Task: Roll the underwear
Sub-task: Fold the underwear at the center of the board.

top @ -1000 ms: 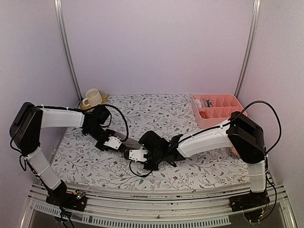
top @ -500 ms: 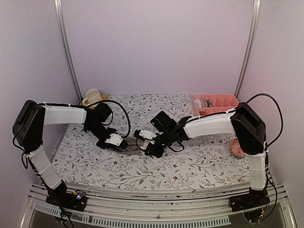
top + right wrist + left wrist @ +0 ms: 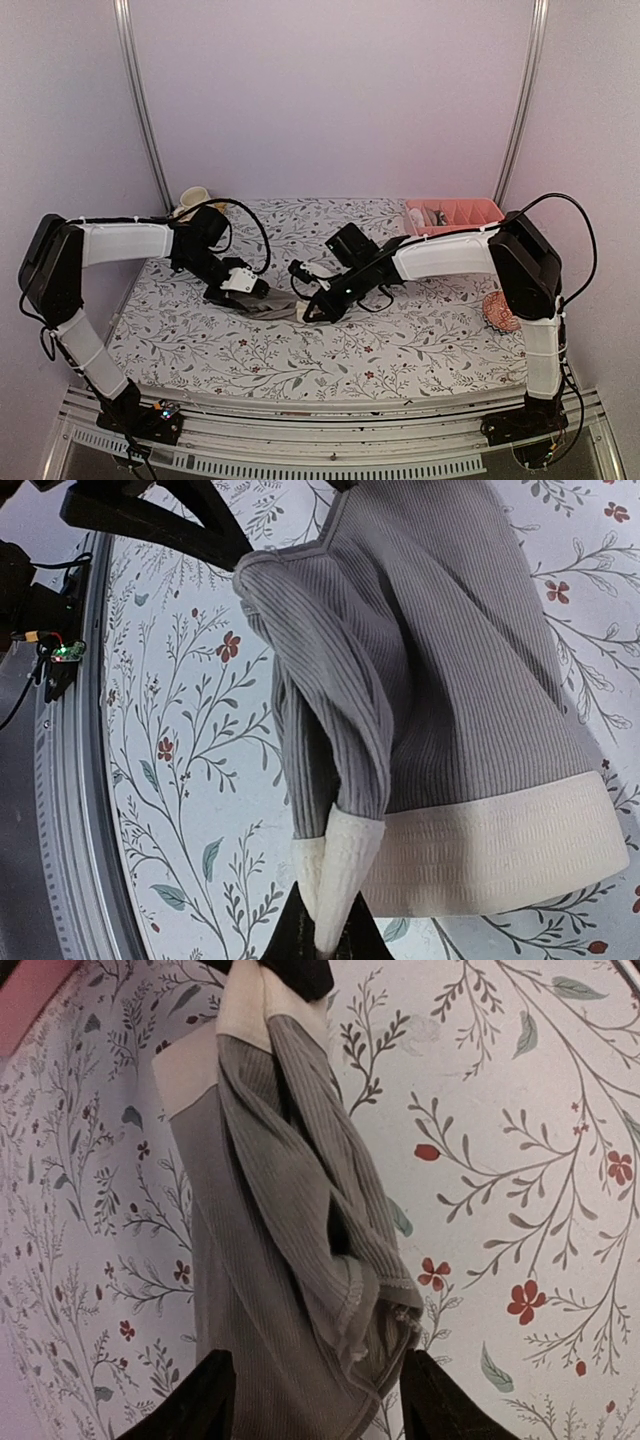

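The taupe underwear (image 3: 270, 1220) with a wide cream waistband (image 3: 500, 850) lies loosely folded lengthwise on the flowered table cover (image 3: 400, 340), small and dark in the top view (image 3: 283, 308). My right gripper (image 3: 325, 935) is shut on a pinched fold of the waistband's corner. At the opposite end my left gripper (image 3: 315, 1385) is open, its fingers (image 3: 205, 1395) standing either side of the crotch end without pinching it. From above, the left gripper (image 3: 262, 297) and right gripper (image 3: 305, 312) nearly meet at mid-table.
A pink divided organiser (image 3: 455, 215) stands at the back right. A cream cup (image 3: 193, 198) sits at the back left, and a pink knitted ball (image 3: 499, 310) at the right edge. The table's metal front rail (image 3: 60, 730) shows in the right wrist view.
My left gripper has opened and let go of the underwear's end. The right gripper, still holding the waistband, has risen a little and turned near mid-table.
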You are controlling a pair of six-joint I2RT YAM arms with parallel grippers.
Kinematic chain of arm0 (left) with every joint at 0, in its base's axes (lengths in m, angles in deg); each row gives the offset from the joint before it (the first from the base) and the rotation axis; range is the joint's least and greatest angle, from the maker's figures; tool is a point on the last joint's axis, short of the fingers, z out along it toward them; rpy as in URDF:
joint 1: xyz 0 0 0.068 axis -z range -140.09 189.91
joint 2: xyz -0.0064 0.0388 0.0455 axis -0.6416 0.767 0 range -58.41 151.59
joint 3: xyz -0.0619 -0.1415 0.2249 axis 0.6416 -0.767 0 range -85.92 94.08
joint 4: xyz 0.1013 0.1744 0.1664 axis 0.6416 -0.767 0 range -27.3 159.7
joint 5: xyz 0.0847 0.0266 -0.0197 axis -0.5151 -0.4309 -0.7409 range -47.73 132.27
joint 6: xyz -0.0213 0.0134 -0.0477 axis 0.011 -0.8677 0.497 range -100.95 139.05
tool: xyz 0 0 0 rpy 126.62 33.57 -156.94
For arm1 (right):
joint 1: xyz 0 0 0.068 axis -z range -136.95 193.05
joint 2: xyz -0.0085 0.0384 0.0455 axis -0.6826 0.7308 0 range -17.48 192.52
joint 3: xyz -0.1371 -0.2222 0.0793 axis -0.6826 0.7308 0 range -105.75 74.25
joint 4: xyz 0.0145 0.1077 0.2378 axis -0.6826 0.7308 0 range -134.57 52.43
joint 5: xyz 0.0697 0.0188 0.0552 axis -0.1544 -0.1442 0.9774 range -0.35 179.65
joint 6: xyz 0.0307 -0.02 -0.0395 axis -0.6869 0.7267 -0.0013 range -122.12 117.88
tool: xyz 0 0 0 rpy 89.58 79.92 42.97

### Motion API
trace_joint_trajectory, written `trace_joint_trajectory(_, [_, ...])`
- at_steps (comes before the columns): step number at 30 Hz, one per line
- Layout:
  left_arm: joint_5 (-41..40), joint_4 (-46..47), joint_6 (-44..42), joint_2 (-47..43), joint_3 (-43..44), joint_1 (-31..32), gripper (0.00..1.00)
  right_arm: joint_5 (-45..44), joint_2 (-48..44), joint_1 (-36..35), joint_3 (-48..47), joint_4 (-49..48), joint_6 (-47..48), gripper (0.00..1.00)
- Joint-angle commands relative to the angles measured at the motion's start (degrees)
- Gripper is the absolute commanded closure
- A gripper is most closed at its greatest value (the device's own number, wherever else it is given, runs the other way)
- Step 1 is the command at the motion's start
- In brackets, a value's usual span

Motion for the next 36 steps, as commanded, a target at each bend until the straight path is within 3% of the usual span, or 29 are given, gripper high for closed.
trace_joint_trajectory(1, [1.53,6.03,2.53,-2.69,-0.96,-0.61,0.38,4.34,0.68,1.26,-2.39,0.25,-2.42,0.98])
trace_joint_trajectory(8, [0.40,10.55,2.26,-2.52,-5.25,1.65,0.32,7.11,1.54,2.48,-2.61,0.18,-6.47,0.98])
trace_joint_trajectory(16, [0.17,10.25,2.87,-0.59,-3.88,1.99,0.32,9.98,2.35,4.61,-2.59,-0.09,-11.37,0.98])
trace_joint_trajectory(19, [0.11,10.92,3.99,-0.48,-3.38,2.22,0.23,11.01,3.18,5.39,-3.10,0.16,-12.65,0.98])
trace_joint_trajectory(36, [-6.69,17.32,9.38,4.83,-1.91,4.76,0.32,17.59,8.23,9.69,-6.87,1.69,-18.38,0.98])
